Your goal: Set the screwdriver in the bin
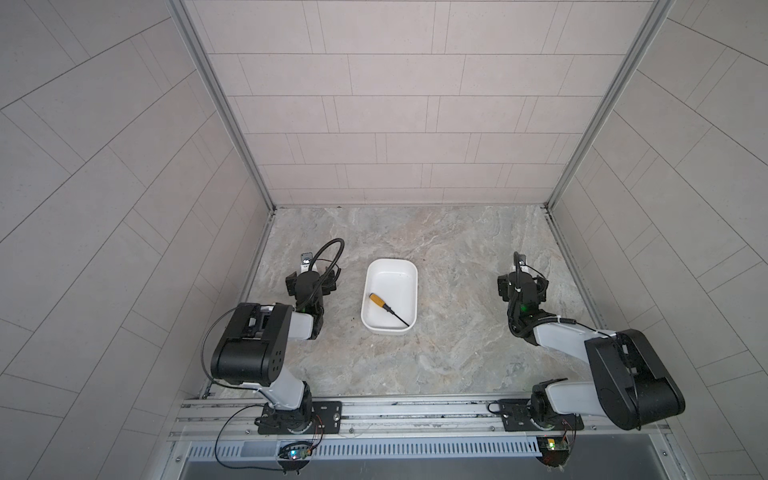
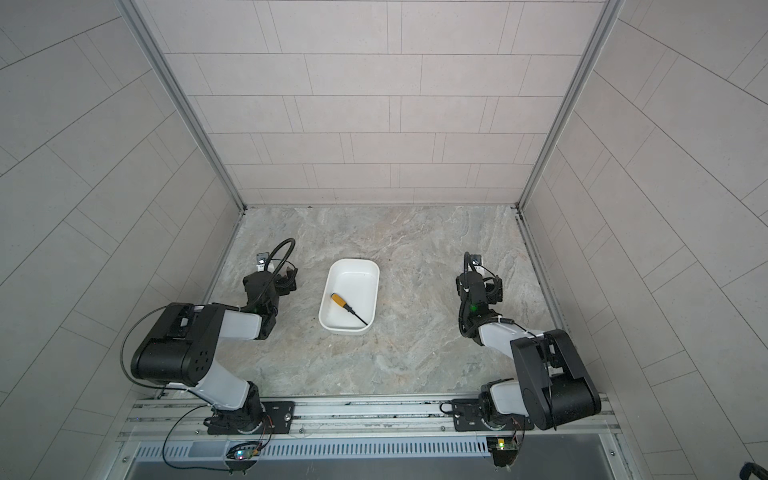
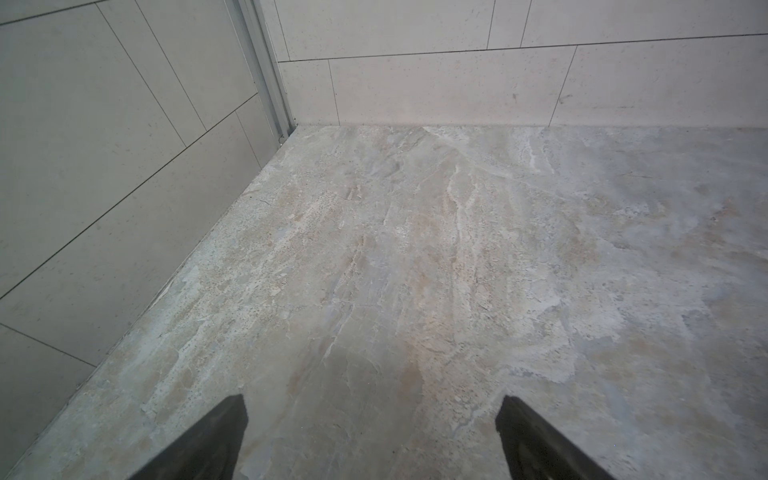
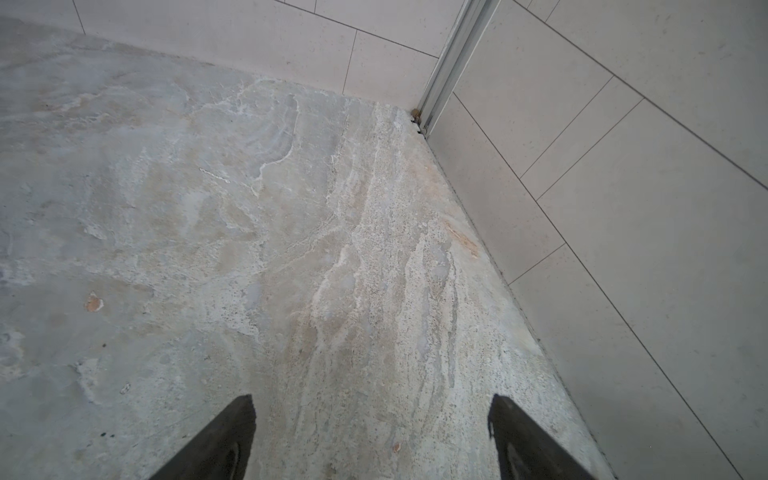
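The screwdriver (image 1: 388,309) lies flat inside the bin (image 1: 392,274); I see this in both top views. Its yellow handle rests on the white floor of the bin. Its thin black tip points to the bin corner closest to my arms' bases. Nothing is touching it.

The bin sits on the table (image 1: 457,357) between my two grippers. From the left gripper (image 3: 372,399) it is off to the right, near but not touching. From the right gripper (image 4: 372,397) it is off to the left, well apart.

Both grippers have their jaws wide apart. Each wrist view shows only bare stone table between the two black fingers, so neither one has hold of anything. Both point toward the back wall, not at the bin.

I think the job is done, because the screwdriver is in the bin and no gripper holds it. The next move calls for very little. I would hold both arms clear of the bin so I do not bump it, and check that the tip is not poking over the rim
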`<state>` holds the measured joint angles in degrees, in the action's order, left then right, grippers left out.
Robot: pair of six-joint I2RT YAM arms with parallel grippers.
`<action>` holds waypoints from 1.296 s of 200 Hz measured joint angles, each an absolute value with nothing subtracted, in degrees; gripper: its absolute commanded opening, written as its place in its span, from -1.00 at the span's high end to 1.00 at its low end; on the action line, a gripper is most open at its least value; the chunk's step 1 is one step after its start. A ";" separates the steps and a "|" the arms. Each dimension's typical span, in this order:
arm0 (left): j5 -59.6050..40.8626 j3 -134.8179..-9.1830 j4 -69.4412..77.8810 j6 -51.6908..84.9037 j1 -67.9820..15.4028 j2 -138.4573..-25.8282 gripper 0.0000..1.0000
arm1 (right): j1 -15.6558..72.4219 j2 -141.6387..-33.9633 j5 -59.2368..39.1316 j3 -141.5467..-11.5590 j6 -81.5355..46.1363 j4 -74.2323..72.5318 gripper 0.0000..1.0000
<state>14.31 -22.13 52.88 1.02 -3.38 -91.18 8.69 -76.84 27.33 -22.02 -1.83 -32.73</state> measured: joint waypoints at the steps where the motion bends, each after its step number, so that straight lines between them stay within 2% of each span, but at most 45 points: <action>1: 14.31 -22.13 52.88 1.02 -3.38 -91.18 -1.00 | 8.58 -76.84 27.14 -22.00 -1.87 -32.91 -0.77; 81: 14.28 -22.13 52.80 1.02 -3.38 -91.18 -1.00 | 2.31 -77.73 18.02 -21.15 -4.36 -39.75 -0.75; 84: 14.31 -22.13 52.80 1.02 -3.38 -91.18 -1.00 | 2.02 -77.84 17.76 -21.12 -4.40 -39.94 -0.80; 87: 14.28 -22.13 52.80 1.02 -3.38 -91.18 -1.00 | 1.67 -77.95 17.45 -21.08 -4.64 -40.16 -0.95; 92: 14.28 -22.13 52.80 1.02 -3.38 -91.18 -1.00 | 1.19 -78.13 16.91 -21.02 -5.10 -40.53 -0.98; 149: 14.28 -22.13 52.80 1.02 -3.38 -91.18 -1.00 | -0.32 -78.08 14.02 -18.20 -6.26 -44.93 -0.99; 217: 14.28 -22.13 52.80 1.02 -3.38 -91.20 -1.00 | -0.34 -76.58 12.53 -19.35 -6.07 -42.28 -0.99; 236: 14.24 -22.13 52.80 1.02 -3.38 -91.18 -1.00 | -0.40 -80.88 9.37 -18.63 -5.58 -48.97 -0.99; 259: 14.24 -22.13 52.80 1.02 -3.38 -91.18 -1.00 | -0.25 -91.24 5.61 -14.20 -4.16 -62.26 -0.99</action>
